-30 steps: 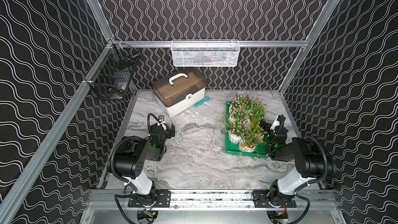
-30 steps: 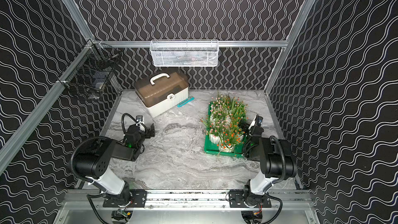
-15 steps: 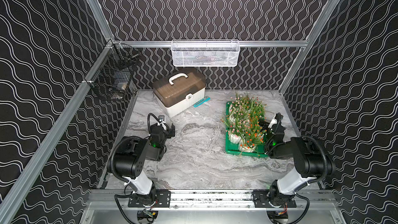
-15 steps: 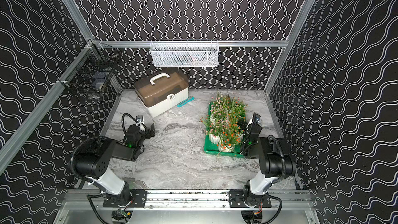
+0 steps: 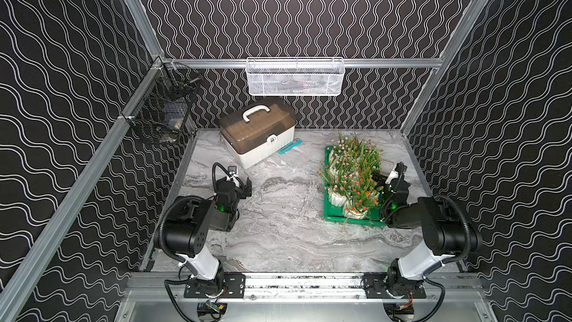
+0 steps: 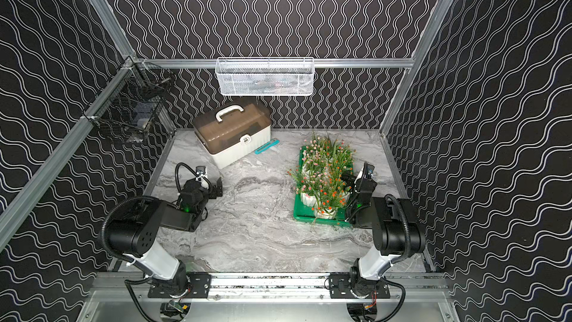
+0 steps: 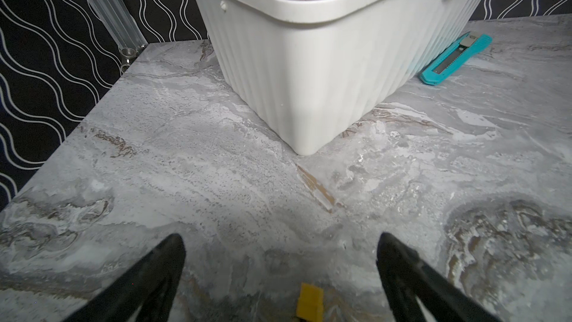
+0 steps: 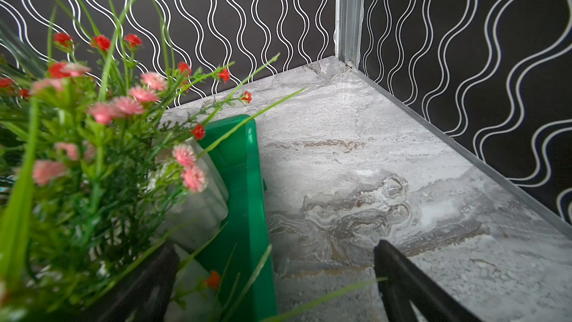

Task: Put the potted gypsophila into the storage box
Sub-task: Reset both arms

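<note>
Both left pincer [image 7: 280,240] and right pincer [image 8: 275,246] gape empty; potted gypsophila [image 5: 353,175] largely hides the storage box [image 5: 332,214].

The table [image 5: 278,230] I work over is a gray marble-patterned slab with brownish veins. 3 things lie directly on it. The white case [image 5: 258,137], ribbed and capped with a brown see-through lid, sits toward the back, set askew to the table's edges. The teal utility knife [image 5: 290,146] lies flat just beside the case's latch side, near one corner; whether the 2 touch I cannot tell. The storage box [image 5: 331,212], bright green, stands well apart from the case, across bare marble on the knife's side of it.
</note>
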Action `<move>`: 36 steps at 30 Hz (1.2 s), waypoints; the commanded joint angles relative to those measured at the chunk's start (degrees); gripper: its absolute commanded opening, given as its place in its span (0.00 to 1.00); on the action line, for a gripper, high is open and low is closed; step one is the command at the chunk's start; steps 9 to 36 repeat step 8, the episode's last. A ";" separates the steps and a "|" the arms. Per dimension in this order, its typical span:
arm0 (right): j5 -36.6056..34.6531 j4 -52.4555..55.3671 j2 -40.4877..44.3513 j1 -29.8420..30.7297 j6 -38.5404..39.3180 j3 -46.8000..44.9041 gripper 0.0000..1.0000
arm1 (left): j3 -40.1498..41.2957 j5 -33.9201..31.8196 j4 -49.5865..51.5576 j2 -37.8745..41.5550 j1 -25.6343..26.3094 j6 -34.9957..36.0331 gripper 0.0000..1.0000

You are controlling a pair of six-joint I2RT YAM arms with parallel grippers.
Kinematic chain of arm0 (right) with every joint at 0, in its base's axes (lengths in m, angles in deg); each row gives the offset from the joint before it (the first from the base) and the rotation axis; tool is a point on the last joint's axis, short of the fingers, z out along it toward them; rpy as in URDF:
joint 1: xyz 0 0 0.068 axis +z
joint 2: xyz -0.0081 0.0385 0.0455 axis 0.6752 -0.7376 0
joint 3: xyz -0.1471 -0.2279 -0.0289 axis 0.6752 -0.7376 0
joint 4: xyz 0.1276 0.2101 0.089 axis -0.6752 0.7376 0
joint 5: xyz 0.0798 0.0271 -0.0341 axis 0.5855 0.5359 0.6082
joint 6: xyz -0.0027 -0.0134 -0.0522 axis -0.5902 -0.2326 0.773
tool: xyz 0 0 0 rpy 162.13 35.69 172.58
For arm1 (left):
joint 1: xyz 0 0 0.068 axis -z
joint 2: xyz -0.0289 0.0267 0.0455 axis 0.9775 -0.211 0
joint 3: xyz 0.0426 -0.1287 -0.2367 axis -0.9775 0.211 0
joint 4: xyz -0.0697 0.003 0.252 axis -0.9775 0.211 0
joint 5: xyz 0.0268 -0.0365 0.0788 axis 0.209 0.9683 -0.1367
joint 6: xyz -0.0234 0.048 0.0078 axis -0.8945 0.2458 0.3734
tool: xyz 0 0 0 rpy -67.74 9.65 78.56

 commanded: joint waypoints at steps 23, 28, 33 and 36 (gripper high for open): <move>0.46 4.36 -0.43 0.28 2.09 -0.02 1.00 | -0.31 0.84 -0.99 -0.20 0.27 1.19 0.99; 0.46 4.36 -0.43 0.28 2.09 -0.02 1.00 | -0.31 0.84 -0.99 -0.20 0.27 1.19 0.99; 0.46 4.36 -0.43 0.28 2.09 -0.02 1.00 | -0.31 0.84 -0.99 -0.20 0.27 1.19 0.99; 0.46 4.36 -0.43 0.28 2.09 -0.02 1.00 | -0.31 0.84 -0.99 -0.20 0.27 1.19 0.99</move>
